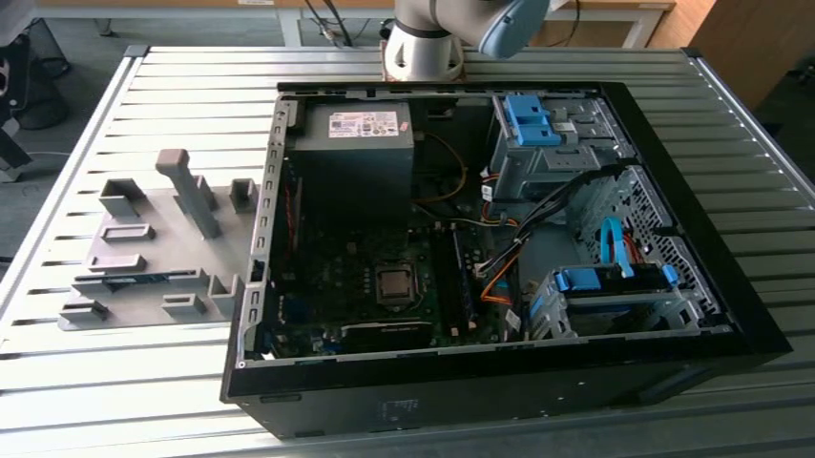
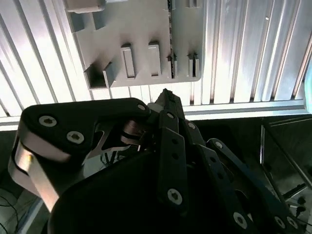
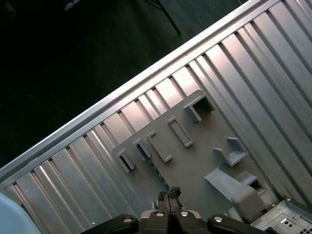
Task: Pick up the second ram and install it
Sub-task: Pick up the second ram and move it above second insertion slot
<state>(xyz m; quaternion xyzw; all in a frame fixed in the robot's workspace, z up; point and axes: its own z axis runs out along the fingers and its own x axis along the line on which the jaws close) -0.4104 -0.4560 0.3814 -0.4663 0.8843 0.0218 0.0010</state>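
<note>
Indoors, a slatted metal table (image 1: 166, 382) bears an open computer case (image 1: 510, 401) and a grey tray (image 1: 153, 215).
The second ram (image 1: 134, 278) sits in that tray; the gripper (image 3: 168, 194) hangs over it, fingers pressed together, empty.

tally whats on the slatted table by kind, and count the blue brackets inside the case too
open black computer case: 1
grey plastic holder plate: 1
thin blue-green ram stick, lying in the holder plate: 1
blue plastic drive brackets, inside the case: 2
total: 5
</note>
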